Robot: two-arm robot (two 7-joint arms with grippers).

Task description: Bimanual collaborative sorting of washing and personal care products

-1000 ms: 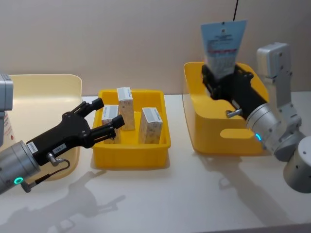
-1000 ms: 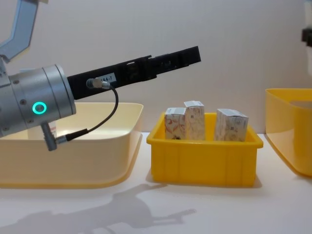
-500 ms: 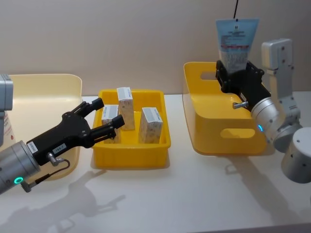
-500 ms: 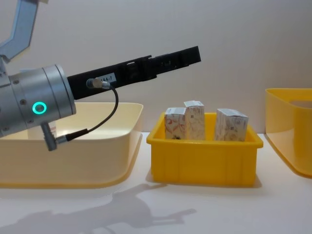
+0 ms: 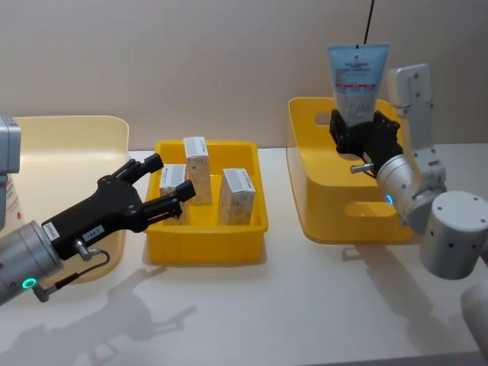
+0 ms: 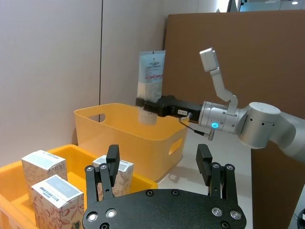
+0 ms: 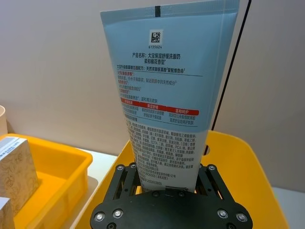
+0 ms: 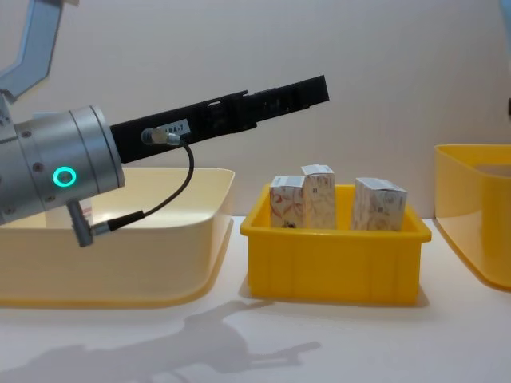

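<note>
Three white cartons (image 5: 197, 168) (image 8: 318, 195) stand upright in a small yellow bin (image 5: 206, 248). My left gripper (image 5: 169, 180) (image 6: 158, 157) is open and hovers above the bin's left side; the chest view shows the left gripper (image 8: 319, 88) well above the carton tops. A light-blue squeeze tube (image 5: 356, 80) (image 7: 164, 86) (image 6: 151, 81) stands upright with its flat end up. My right gripper (image 5: 362, 136) (image 7: 167, 183) is shut on its lower part and holds it over the large yellow tub (image 5: 328, 206).
A wide cream tub (image 5: 69, 145) (image 8: 120, 263) sits at the left, under my left arm. A thin black cable (image 5: 369, 23) hangs behind the tube. Bare table runs along the front of all the containers.
The right arm has swung the tube slightly left and lower over the yellow tub, and it now stands straighter. The left arm and the cartons have not moved.
</note>
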